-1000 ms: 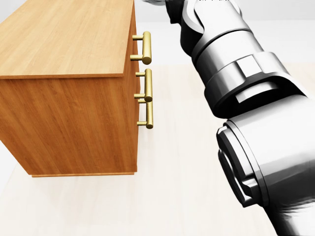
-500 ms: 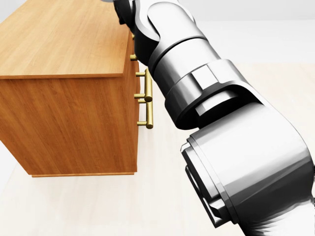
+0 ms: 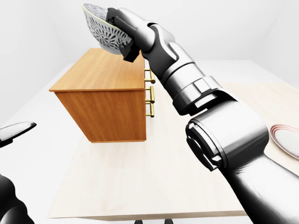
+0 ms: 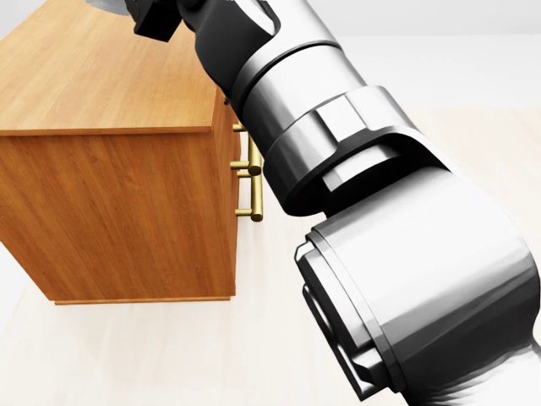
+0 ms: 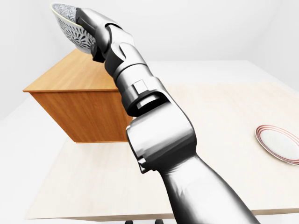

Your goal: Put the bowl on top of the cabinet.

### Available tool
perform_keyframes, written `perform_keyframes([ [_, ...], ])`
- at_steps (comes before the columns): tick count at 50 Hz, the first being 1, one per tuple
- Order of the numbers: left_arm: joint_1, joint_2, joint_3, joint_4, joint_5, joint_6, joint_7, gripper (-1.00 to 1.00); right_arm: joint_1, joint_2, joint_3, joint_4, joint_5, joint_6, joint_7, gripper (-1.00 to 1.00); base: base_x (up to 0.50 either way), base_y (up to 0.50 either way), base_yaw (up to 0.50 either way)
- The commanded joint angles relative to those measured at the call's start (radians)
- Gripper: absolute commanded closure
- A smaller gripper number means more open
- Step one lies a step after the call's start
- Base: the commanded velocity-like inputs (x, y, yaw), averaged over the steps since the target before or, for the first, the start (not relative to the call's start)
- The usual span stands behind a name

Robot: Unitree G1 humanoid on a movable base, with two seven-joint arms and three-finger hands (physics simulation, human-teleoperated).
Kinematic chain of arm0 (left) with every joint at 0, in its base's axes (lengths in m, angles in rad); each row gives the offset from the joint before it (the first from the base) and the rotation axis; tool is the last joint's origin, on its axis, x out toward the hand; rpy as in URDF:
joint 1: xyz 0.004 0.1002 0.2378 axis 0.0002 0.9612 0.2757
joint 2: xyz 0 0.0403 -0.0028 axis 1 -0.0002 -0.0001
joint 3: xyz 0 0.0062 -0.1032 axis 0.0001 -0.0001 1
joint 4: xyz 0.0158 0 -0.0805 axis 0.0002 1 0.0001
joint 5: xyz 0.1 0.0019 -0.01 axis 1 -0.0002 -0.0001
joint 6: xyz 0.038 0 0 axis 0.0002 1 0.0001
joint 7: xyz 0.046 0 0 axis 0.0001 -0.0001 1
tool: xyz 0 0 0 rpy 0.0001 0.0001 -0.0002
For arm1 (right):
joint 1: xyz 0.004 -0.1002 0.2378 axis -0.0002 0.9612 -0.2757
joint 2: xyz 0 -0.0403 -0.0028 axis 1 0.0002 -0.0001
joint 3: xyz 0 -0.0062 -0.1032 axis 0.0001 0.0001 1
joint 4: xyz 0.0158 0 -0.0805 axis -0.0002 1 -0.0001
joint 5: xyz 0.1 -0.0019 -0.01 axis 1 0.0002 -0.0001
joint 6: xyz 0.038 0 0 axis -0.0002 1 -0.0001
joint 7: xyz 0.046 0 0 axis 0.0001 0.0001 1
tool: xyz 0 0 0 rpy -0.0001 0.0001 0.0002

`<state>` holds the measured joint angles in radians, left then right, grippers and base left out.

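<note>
Black-fingered, your right hand (image 3: 120, 32) is clamped on the rim of the patterned bowl (image 3: 99, 29), which sits steeply tilted at the left-eye view's upper left, clear above the cabinet (image 3: 98, 77). Judged step: carry-over. Next, level and lower it onto the wooden top.

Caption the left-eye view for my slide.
Right hand holds the patterned bowl tilted above the wooden cabinet; a plate lies on the table at right.

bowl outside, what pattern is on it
The bowl is white with a dense dark floral print, clearest in the left-eye view.
</note>
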<state>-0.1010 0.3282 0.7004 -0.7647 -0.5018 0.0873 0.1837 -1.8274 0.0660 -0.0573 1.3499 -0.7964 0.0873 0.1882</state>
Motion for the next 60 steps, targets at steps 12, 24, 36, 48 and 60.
perform_keyframes([
  [12,0.000,-0.001,0.001,-0.011,-0.008,0.000,0.003,-1.00,0.039,-0.011,0.116,-0.006,-0.123,0.000,0.188,1.00,0.00,0.00,0.00],
  [24,0.000,-0.002,-0.001,-0.016,-0.008,0.000,0.006,-1.00,0.077,-0.007,0.108,-0.004,-0.233,0.000,0.206,1.00,0.00,0.00,0.00],
  [36,0.002,-0.005,-0.003,-0.010,-0.008,0.000,0.005,-1.00,0.107,0.008,0.086,-0.004,-0.223,0.000,0.201,1.00,0.00,0.00,0.00],
  [48,-0.001,-0.002,-0.003,-0.010,-0.010,0.000,0.007,-1.00,0.111,0.002,0.084,-0.003,-0.216,0.000,0.196,1.00,0.00,0.00,0.00],
  [60,0.001,-0.005,-0.008,-0.010,-0.007,0.000,0.006,-1.00,0.079,-0.009,0.107,-0.004,-0.253,0.000,0.186,-1.00,0.00,0.00,0.00],
])
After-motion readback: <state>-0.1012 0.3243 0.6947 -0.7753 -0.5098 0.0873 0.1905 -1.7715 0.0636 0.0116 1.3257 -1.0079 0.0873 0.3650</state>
